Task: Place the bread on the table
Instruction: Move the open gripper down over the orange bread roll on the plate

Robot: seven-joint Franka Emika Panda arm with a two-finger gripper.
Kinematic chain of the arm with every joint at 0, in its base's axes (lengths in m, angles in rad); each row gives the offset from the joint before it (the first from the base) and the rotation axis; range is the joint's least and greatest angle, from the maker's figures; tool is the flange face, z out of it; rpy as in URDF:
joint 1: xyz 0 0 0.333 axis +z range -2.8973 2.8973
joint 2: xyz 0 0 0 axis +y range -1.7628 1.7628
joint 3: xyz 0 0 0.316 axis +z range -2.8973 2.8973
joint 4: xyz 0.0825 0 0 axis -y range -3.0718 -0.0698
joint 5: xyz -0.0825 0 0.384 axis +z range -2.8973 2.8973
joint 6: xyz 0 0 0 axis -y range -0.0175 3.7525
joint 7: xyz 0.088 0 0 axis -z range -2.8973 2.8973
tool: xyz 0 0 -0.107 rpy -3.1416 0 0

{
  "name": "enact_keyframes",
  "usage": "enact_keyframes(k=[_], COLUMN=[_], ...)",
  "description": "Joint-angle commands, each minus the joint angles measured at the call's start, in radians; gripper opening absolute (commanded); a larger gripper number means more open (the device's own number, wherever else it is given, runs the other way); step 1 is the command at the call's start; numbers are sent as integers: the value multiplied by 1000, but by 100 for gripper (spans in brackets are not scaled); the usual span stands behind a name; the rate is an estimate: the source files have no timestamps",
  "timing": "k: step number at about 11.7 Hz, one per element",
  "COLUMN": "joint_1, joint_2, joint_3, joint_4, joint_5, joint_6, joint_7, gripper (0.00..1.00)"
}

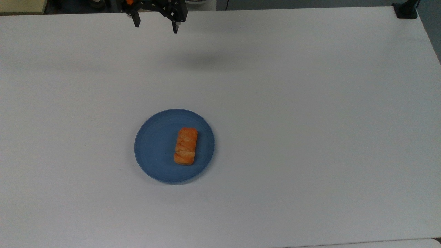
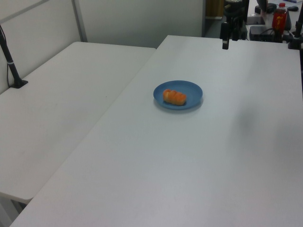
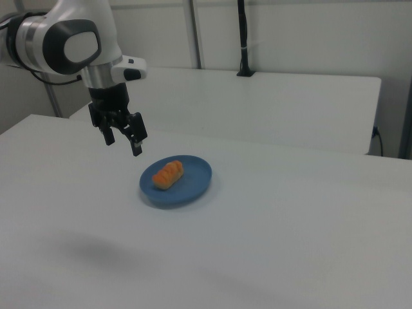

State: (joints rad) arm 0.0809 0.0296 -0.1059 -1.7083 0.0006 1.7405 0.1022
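The bread [image 1: 186, 146], a small orange-brown loaf with paler streaks, lies on the round blue plate [image 1: 155, 144], right of the plate's centre in the top view. The same bread [image 2: 174, 97] [image 3: 167, 174] rests on the plate [image 2: 191, 90] [image 3: 193, 183] in both side views. The plate sits on the white table [image 1: 310, 120]. My gripper [image 1: 156, 24] [image 3: 122, 145] hangs open and empty well above the table, far from the plate toward the top view's upper edge. In the left view the gripper [image 2: 226, 43] is at the table's far end.
A black camera post base [image 1: 406, 10] stands at the top view's upper right corner. A second white table [image 2: 61, 94] adjoins on the left view's left. A red-capped bottle [image 2: 280, 19] and dark equipment sit beyond the table's far end.
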Motion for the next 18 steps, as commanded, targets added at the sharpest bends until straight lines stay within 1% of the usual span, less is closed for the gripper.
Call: enact_keyframes(k=[1,5,6,8,12,14,15,16,17,18], joint_1=[0,-13,-12,-13,-12,-12,-12,-12,-10,-10], joint_2=[0,4,6,10,30,111,174,241,316,364], joint_3=[-6,-12,-23,-24,-21,-23,-21,-23,-21,-14], joint_4=[6,27,36,44,44,129,181,255,319,344], joint_5=[21,45,59,90,101,107,120,137,137,137], joint_6=[-4,-7,-6,-6,4,8,10,39,86,143], joint_7=[8,5,7,11,4,-1,-7,-6,-6,2], gripper=[100,100,100,100,100,100,100,100,100,100])
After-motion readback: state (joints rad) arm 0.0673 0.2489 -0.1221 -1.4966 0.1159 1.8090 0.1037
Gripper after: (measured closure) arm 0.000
